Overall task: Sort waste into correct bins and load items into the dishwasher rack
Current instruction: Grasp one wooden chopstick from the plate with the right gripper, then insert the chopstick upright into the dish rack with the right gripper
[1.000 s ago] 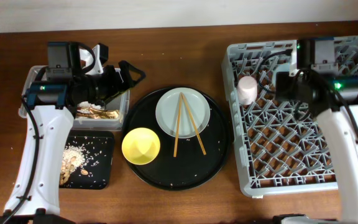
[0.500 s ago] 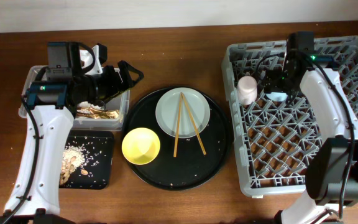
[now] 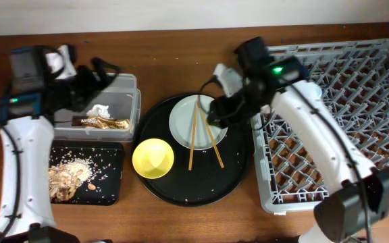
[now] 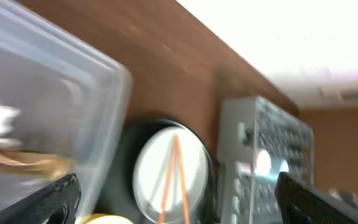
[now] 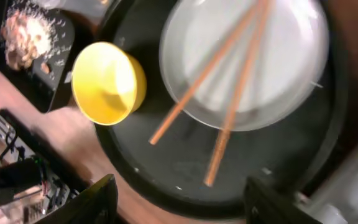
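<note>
The white plate (image 3: 184,123) with two wooden chopsticks (image 3: 196,135) across it sits on the round black tray (image 3: 181,182) beside the yellow bowl (image 3: 153,158). My right gripper (image 3: 216,113) hovers open and empty over the plate's right edge. Its wrist view shows the plate (image 5: 272,56), the chopsticks (image 5: 225,84) and the bowl (image 5: 107,81) below the open fingers (image 5: 185,202). My left gripper (image 3: 103,73) is open above the clear tub (image 3: 130,101), which holds the napkin (image 3: 100,109) and the wrapper (image 3: 105,123). Food scraps (image 3: 65,174) lie in the shallow black tray (image 3: 107,182). Both cups are partly hidden.
The grey dishwasher rack (image 3: 329,135) fills the right side, and my right arm crosses its left edge. The blurred left wrist view shows the tub wall (image 4: 48,87), the plate (image 4: 194,162) and the rack (image 4: 263,134). Bare wood runs along the front edge.
My right arm has swung left out of the rack to above the plate. My left arm has shifted left, off the middle of the tub, uncovering the napkin.
</note>
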Robot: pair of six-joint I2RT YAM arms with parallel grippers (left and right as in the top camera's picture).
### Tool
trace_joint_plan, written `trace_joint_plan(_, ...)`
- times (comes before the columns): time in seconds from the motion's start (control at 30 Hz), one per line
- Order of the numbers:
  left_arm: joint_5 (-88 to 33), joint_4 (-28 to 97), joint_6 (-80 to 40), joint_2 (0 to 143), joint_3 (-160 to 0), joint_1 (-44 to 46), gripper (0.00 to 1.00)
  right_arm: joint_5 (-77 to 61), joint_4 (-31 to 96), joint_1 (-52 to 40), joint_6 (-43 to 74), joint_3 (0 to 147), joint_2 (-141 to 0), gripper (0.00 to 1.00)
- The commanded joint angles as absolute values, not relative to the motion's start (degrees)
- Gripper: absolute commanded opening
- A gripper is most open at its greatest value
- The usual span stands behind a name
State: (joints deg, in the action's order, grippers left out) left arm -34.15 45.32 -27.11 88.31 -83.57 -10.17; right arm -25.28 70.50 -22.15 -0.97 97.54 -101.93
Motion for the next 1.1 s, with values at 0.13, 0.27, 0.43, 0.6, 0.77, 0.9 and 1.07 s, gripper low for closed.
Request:
trace_joint_plan(0.13, -34.0, 47.3, -27.5, 88.4, -83.7, -19.6, 0.99, -8.2, 61.9, -35.9, 16.8, 96.9, -110.5, 0.54)
trace_joint_plan(0.27, -34.0, 47.3, -27.5, 88.4, -83.7, -19.6, 0.99, -3.7, 57.1, -37.1, 23.0, 96.9, -118.1, 0.43)
trace_joint_plan(0.43, -34.0, 47.3, -27.5, 88.4, -83.7, -19.6, 0.99, -3.8, 55.3, -37.1, 26.2, 96.9, -123.9, 0.32)
trace_joint_plan(0.6, -34.0, 47.3, -27.5, 88.4, -83.7, -19.6, 0.99, -0.8, 54.6, -37.1, 29.5, 96.4, -124.4, 0.28)
trace_joint_plan(0.77, -34.0, 47.3, -27.5, 88.4, -83.7, -19.6, 0.99, -0.8, 50.4, -37.1, 30.6, 92.6, -124.5, 0.23)
trace_joint_plan(0.9, -34.0, 47.3, -27.5, 88.4, -83.7, -19.6, 0.99, -0.9, 50.3, -37.1, 30.5, 92.5, -124.5, 0.11)
trace_joint_plan(1.07, -34.0, 47.3, -27.5, 88.4, -83.7, -19.6, 0.99, -3.4, 61.5, -32.7, 24.7, 103.9, -117.7, 0.04)
